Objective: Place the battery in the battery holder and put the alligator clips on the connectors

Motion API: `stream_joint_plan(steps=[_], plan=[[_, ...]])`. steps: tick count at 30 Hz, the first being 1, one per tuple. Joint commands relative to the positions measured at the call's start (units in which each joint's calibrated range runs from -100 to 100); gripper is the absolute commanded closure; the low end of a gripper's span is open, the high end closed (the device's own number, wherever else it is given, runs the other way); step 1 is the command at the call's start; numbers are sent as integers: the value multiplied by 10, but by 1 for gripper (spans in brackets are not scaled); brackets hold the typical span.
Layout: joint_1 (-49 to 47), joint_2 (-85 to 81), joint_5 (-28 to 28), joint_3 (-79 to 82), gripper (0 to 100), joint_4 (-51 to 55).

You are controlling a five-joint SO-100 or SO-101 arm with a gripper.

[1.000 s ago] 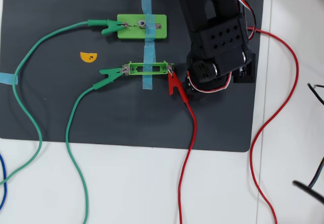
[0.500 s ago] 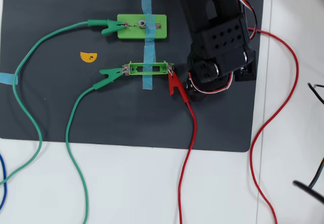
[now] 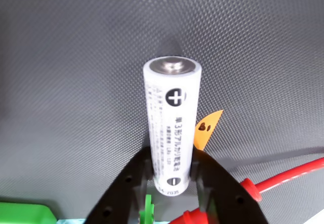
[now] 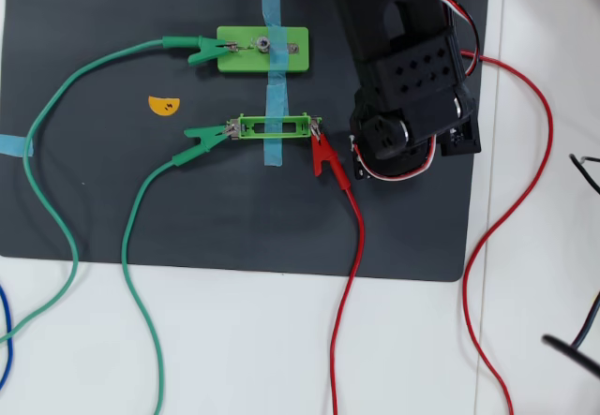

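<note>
Claw [image 3: 170,176], gripping the battery [image 3: 170,123], has shifted slightly right overhead.

Even, bright overhead light; shadows faint. Wrist view: battery [image 3: 169,128] sharp with glare on its cap, mat [image 3: 76,82] soft with a dim shadow behind it.

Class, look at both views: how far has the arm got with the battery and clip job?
Done: a green clip and a red clip sit at the battery holder's two ends, and another green clip is on the light-green block.
In hand: the hand grips the battery.
Left: the holder's slot is empty; the block's right end has no clip.
</note>
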Motion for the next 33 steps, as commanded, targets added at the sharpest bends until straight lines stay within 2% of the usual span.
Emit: stream_joint_plan(steps=[1, 8, 18, 27, 33], plan=[[-9, -13, 3, 23, 99, -20], [-14, -78, 17, 66, 99, -21], [-2, -312, 56, 198, 99, -21], [102, -459, 83, 377, 99, -105], [169, -529, 84, 434, 99, -116]])
